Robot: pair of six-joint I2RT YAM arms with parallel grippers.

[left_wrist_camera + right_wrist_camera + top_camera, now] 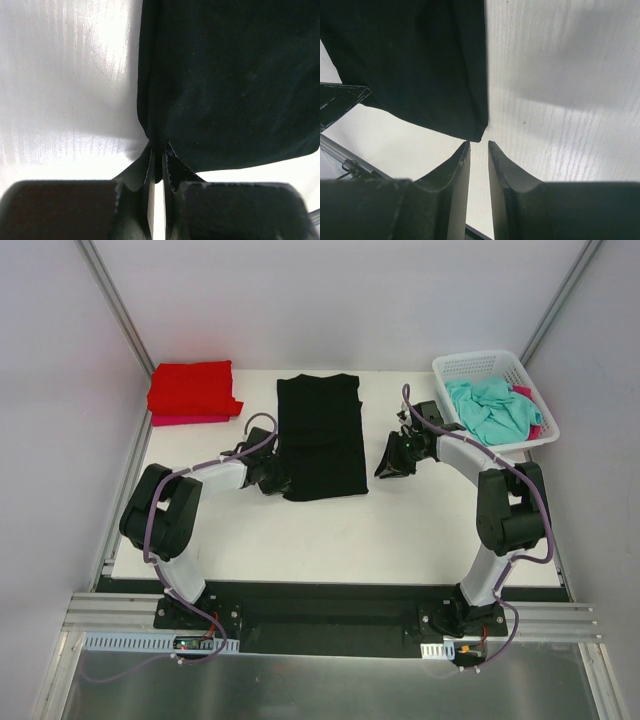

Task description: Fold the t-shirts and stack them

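Note:
A black t-shirt (320, 435) lies flat on the white table (400, 540), folded into a long strip. My left gripper (281, 480) sits at its near left corner. In the left wrist view the left gripper (159, 150) is shut on a pinch of the black t-shirt's (230, 85) edge. My right gripper (386, 470) rests just off the near right corner. In the right wrist view the right gripper (478, 144) is open by a narrow gap with nothing between its fingers, and the black t-shirt's (415, 60) corner lies just ahead of the tips.
A folded red t-shirt (192, 388) lies on a pink one (190, 420) at the back left corner. A white mesh basket (470, 365) at the back right holds a crumpled teal t-shirt (490, 408) and a bit of pink cloth (528, 395).

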